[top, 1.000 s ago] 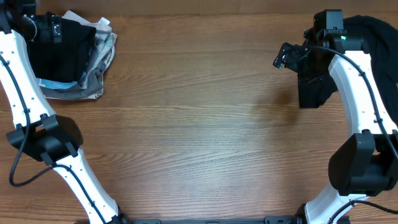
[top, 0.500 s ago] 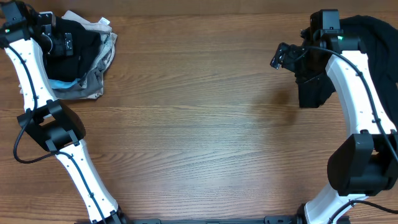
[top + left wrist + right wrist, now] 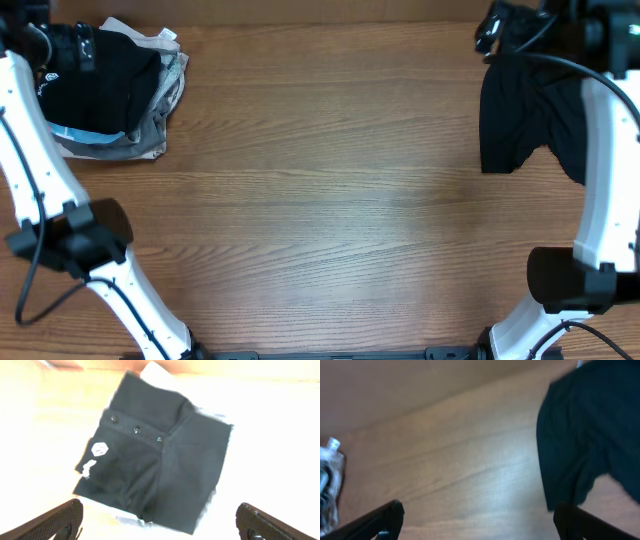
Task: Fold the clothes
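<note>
A folded black T-shirt [image 3: 105, 85] with a small white logo [image 3: 100, 449] tops a pile at the far left, over a light blue garment [image 3: 90, 135] and a grey one [image 3: 150, 125]. In the left wrist view the black shirt [image 3: 160, 460] lies below my left gripper [image 3: 159, 510], which is open, empty and above it. My left gripper [image 3: 65, 47] hovers at the pile's far left corner. A second black shirt [image 3: 525, 115] lies rumpled at the far right. My right gripper [image 3: 505, 25] is open and empty at the far edge, beside that shirt [image 3: 585, 435].
The brown wooden table [image 3: 320, 200] stretches between the two piles. The far table edge runs just behind both grippers. The left pile shows at the left edge of the right wrist view [image 3: 327, 485].
My right gripper has moved from over the black shirt toward the far edge, uncovering the shirt. My left gripper has shifted slightly above the pile. The clothes have not moved.
</note>
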Robot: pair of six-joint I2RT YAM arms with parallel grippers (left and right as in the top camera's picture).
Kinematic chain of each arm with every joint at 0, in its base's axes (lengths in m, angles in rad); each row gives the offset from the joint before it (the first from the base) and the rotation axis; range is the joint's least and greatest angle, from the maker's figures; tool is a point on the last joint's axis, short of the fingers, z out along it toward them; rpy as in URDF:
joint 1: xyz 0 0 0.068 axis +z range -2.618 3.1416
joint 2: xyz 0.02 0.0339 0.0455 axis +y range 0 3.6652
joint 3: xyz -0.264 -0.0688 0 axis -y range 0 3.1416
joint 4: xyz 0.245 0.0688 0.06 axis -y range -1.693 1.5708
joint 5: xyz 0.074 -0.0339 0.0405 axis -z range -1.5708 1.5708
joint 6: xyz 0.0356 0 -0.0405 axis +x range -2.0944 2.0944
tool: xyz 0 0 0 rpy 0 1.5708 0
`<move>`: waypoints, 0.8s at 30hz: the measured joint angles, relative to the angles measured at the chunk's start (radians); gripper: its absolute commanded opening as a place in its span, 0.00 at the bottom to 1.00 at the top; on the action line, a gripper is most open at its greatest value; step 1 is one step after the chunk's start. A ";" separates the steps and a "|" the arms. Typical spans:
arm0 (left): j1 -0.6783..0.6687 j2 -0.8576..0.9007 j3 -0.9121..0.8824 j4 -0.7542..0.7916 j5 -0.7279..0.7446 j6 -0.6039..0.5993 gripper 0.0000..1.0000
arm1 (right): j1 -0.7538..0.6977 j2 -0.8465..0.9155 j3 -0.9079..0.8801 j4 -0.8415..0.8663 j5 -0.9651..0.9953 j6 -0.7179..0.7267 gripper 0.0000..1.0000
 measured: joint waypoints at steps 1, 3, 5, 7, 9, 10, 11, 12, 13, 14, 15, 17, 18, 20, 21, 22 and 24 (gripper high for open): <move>-0.005 -0.037 0.000 -0.036 0.000 0.000 1.00 | 0.000 0.000 0.041 -0.024 0.003 -0.003 1.00; -0.010 -0.089 0.003 -0.058 0.000 0.000 1.00 | 0.000 0.000 0.156 -0.100 0.010 -0.009 1.00; -0.012 -0.108 0.008 -0.063 0.000 0.000 1.00 | 0.002 -0.005 0.262 -0.169 0.012 -0.010 1.00; -0.012 -0.103 0.007 -0.063 0.000 0.000 1.00 | 0.008 -0.009 0.325 -0.193 0.012 -0.008 1.00; -0.012 -0.090 0.005 -0.064 0.000 0.000 1.00 | 0.029 -0.042 0.359 -0.193 -0.011 0.006 1.00; -0.012 -0.085 0.005 -0.064 0.000 0.000 1.00 | 0.042 -0.073 0.361 -0.193 -0.065 0.014 1.00; -0.012 -0.085 0.005 -0.066 0.000 0.000 1.00 | 0.048 -0.084 0.361 -0.194 -0.092 0.014 1.00; -0.012 -0.085 0.005 -0.066 0.000 0.000 1.00 | 0.053 -0.105 0.361 -0.194 -0.172 0.018 1.00; -0.012 -0.085 0.005 -0.066 0.000 0.000 1.00 | 0.054 -0.119 0.364 -0.194 -0.238 0.018 1.00; -0.012 -0.085 0.005 -0.066 0.000 0.000 1.00 | 0.054 -0.127 0.368 -0.194 -0.328 0.018 1.00; -0.012 -0.085 0.005 -0.066 0.000 0.000 1.00 | 0.054 -0.130 0.369 -0.195 -0.405 0.018 1.00; -0.012 -0.085 0.005 -0.066 0.000 0.000 1.00 | 0.054 -0.130 0.369 -0.194 -0.439 0.017 1.00; -0.012 -0.085 0.005 -0.066 0.000 0.000 1.00 | 0.054 -0.129 0.369 -0.194 -0.444 0.017 1.00; -0.012 -0.085 0.005 -0.066 0.000 0.000 1.00 | 0.054 -0.129 0.369 -0.194 -0.436 0.017 1.00; -0.012 -0.085 0.005 -0.066 0.000 0.000 1.00 | 0.054 -0.129 0.369 -0.194 -0.428 0.017 1.00; -0.012 -0.085 0.005 -0.066 0.000 0.000 1.00 | 0.054 -0.129 0.369 -0.194 -0.400 0.016 1.00; -0.012 -0.085 0.005 -0.066 0.000 0.000 1.00 | 0.054 -0.128 0.369 -0.194 -0.336 0.016 1.00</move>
